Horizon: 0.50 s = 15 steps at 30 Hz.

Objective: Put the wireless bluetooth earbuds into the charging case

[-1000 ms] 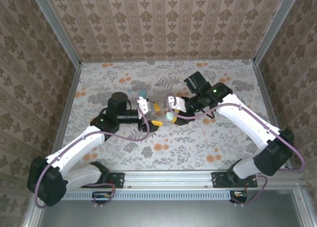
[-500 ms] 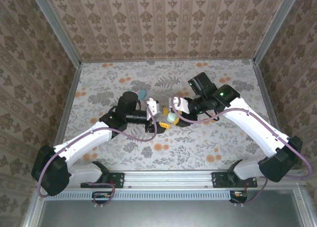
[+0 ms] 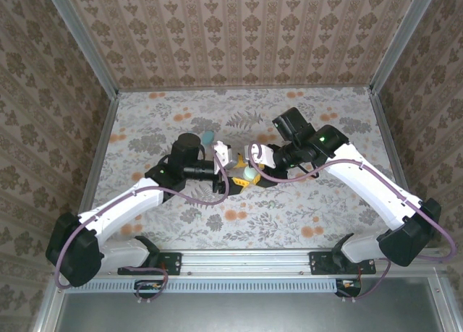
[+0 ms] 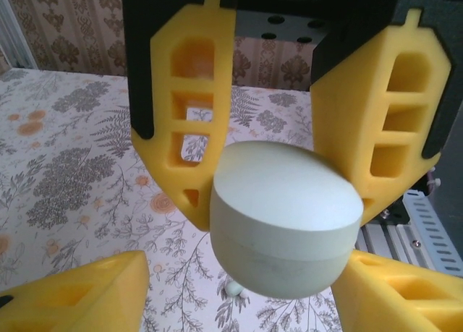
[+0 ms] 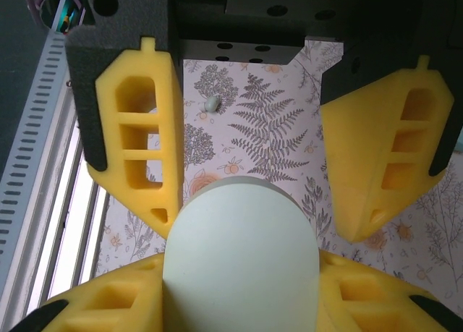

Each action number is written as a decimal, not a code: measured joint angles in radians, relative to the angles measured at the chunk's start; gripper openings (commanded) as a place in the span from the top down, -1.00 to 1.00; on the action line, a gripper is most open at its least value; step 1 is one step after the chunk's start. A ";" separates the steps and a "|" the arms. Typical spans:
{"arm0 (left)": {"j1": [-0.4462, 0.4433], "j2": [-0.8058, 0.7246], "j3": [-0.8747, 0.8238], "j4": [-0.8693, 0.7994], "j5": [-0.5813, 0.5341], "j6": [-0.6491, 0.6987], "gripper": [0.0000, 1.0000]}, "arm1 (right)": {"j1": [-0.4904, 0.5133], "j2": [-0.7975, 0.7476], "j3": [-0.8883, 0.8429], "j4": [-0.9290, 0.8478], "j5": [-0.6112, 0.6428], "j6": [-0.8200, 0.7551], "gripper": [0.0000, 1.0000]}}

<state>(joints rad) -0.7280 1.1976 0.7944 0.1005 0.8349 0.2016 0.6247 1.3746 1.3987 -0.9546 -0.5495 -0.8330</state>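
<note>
The mint-green charging case (image 3: 249,174) hangs closed above the table between the two grippers. My right gripper (image 3: 252,171) is shut on it; in the right wrist view both of its yellow fingers press the case (image 5: 242,260) at its sides. My left gripper (image 3: 234,169) faces it from the left, open, with its fingers either side of the case (image 4: 286,216); one left fingertip (image 4: 362,274) is at the case's edge and the other stands apart. Two tiny pale earbuds lie on the floral table, and one is the small bit (image 5: 212,102) in the right wrist view.
A teal-blue oval case (image 3: 207,137) lies on the table behind the left arm. The slotted metal rail (image 3: 246,260) runs along the near edge. Patterned walls with metal posts (image 3: 101,93) close in the table on three sides.
The left arm has swung right and brought its open jaws up to the case. The right gripper has stayed nearly in place, still holding the case.
</note>
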 measured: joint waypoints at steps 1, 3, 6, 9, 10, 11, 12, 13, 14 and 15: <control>0.000 0.000 0.000 0.005 0.004 -0.004 -0.37 | 0.000 0.000 0.000 0.000 0.003 0.000 0.27; 0.000 -0.002 0.000 0.006 0.009 -0.010 -0.37 | 0.000 0.000 -0.002 0.000 0.005 0.000 0.27; 0.000 -0.003 0.000 0.013 0.019 -0.019 -0.34 | 0.000 0.002 -0.006 0.001 0.013 0.000 0.27; 0.000 -0.003 0.000 0.016 0.026 -0.025 -0.28 | 0.000 0.002 -0.007 0.001 0.015 0.002 0.27; 0.000 -0.003 0.000 0.019 0.027 -0.026 -0.26 | 0.000 0.002 -0.007 0.002 0.015 0.003 0.27; 0.000 -0.002 0.000 0.021 0.029 -0.027 -0.26 | 0.000 0.002 -0.008 0.002 0.015 0.003 0.27; 0.000 -0.002 0.000 0.021 0.031 -0.027 -0.26 | 0.000 0.002 -0.008 0.002 0.015 0.003 0.26; 0.000 -0.001 0.000 0.021 0.032 -0.028 -0.23 | 0.000 0.002 -0.008 0.002 0.014 0.004 0.27; 0.000 -0.001 0.000 0.021 0.033 -0.029 -0.21 | 0.000 0.002 -0.008 0.004 0.014 0.004 0.26; 0.000 0.000 0.000 0.022 0.033 -0.030 -0.18 | 0.000 0.002 -0.008 0.005 0.014 0.005 0.26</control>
<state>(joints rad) -0.7280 1.1980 0.7944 0.1223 0.8677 0.1719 0.6250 1.3766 1.3903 -0.9497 -0.5350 -0.8284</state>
